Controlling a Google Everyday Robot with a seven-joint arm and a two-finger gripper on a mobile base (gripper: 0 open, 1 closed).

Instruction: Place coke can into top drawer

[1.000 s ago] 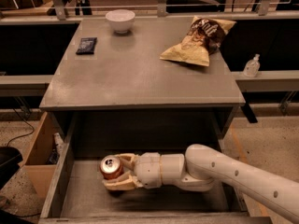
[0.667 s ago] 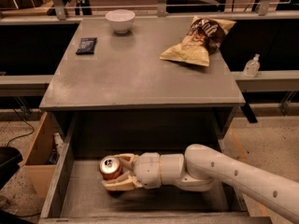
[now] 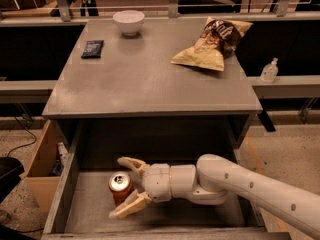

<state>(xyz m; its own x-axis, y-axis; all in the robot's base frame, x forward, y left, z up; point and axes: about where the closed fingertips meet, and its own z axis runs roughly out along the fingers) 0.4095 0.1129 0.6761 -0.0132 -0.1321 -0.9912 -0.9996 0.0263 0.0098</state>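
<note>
The coke can (image 3: 120,186) stands upright on the bottom of the open top drawer (image 3: 89,206), left of its middle, silver top and pull tab facing up. My gripper (image 3: 116,188) reaches into the drawer from the right on its white arm (image 3: 240,181). It is open, with one finger (image 3: 131,163) behind the can and the other finger (image 3: 129,207) in front of it. The can sits in the gap between them.
On the cabinet top (image 3: 150,84) are a white bowl (image 3: 128,21), a black flat packet (image 3: 92,49) and a chip bag (image 3: 212,44). A cardboard box (image 3: 42,176) stands left of the drawer. A small clear bottle (image 3: 270,70) sits on the ledge at right.
The fingers have spread apart from the can, which now stands on the drawer bottom. The arm has barely moved.
</note>
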